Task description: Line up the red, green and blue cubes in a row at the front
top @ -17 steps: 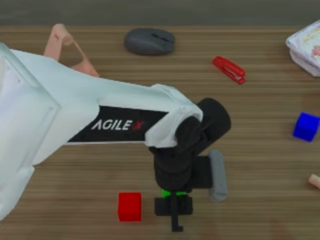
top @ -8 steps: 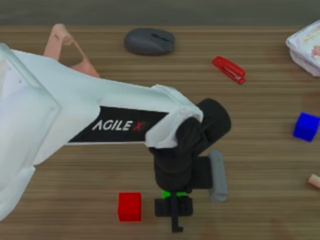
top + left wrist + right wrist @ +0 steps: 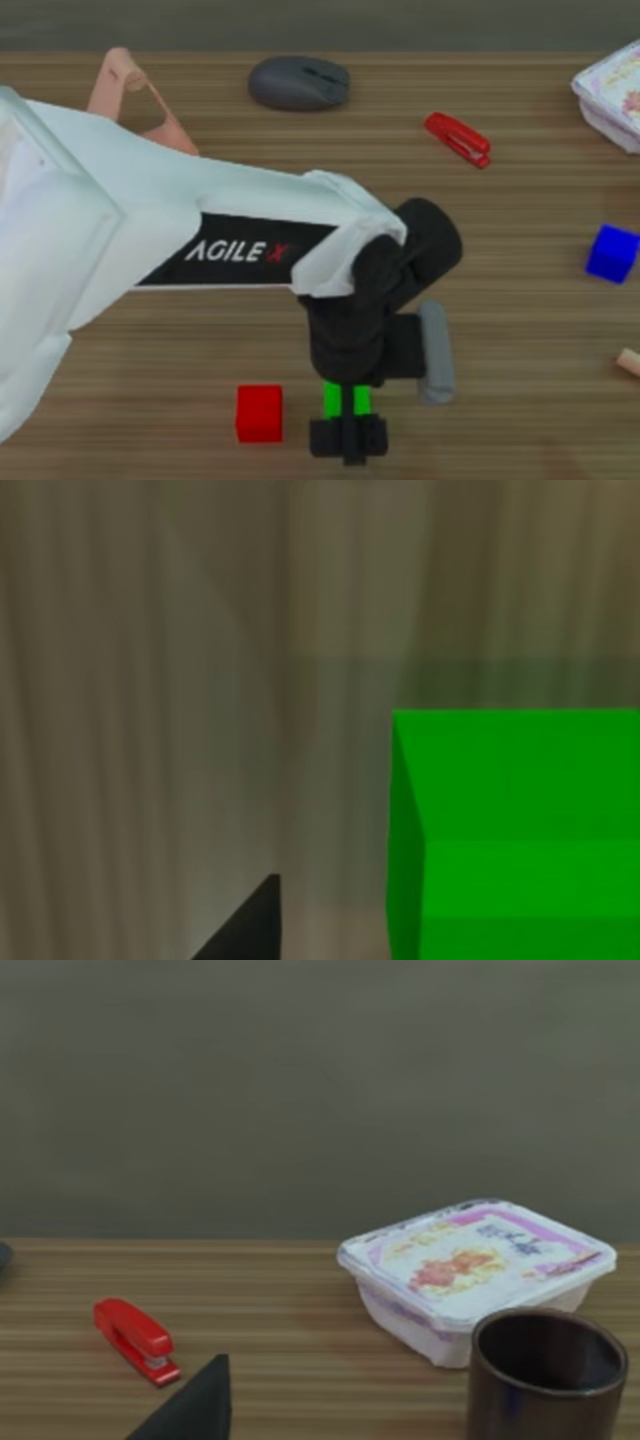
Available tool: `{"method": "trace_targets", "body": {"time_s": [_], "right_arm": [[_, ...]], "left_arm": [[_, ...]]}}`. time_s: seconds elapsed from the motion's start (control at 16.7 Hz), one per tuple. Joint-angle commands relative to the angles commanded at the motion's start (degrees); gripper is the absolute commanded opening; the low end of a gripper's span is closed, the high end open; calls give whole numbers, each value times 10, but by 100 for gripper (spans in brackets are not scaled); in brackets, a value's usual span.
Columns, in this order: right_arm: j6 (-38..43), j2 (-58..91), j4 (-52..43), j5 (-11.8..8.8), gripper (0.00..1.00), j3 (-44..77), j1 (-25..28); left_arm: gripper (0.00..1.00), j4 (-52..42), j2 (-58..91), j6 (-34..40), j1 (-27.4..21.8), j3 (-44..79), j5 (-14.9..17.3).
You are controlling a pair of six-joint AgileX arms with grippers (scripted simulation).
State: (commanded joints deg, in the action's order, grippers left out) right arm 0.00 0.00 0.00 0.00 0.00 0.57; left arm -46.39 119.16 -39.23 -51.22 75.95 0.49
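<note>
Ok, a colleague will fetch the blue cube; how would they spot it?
Start at the wooden table's right side in the top view, below the white sealed food tray. The small matte deep-blue cube sits alone there, the only blue thing, far from the others.

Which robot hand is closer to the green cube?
The left. Its gripper is right over the green cube at the table's front; the right gripper isn't in the top view, parked somewhere off it.

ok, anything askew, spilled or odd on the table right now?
Nothing stands out. The red cube sits flat at the front, the green cube lies beside it under the left pincer, and the blue cube rests far off at the right. No spill or damage shows.
</note>
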Motion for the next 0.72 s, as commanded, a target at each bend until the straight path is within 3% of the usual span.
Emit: {"method": "trace_targets", "body": {"time_s": [0.48,0.72], "right_arm": [[0,0,0,0,100,0,0],[0,0,0,0,100,0,0]], "left_arm": [[100,-2,-1,-1,1,2,0],[100,-69,-25,-1,4,42,0]]}}
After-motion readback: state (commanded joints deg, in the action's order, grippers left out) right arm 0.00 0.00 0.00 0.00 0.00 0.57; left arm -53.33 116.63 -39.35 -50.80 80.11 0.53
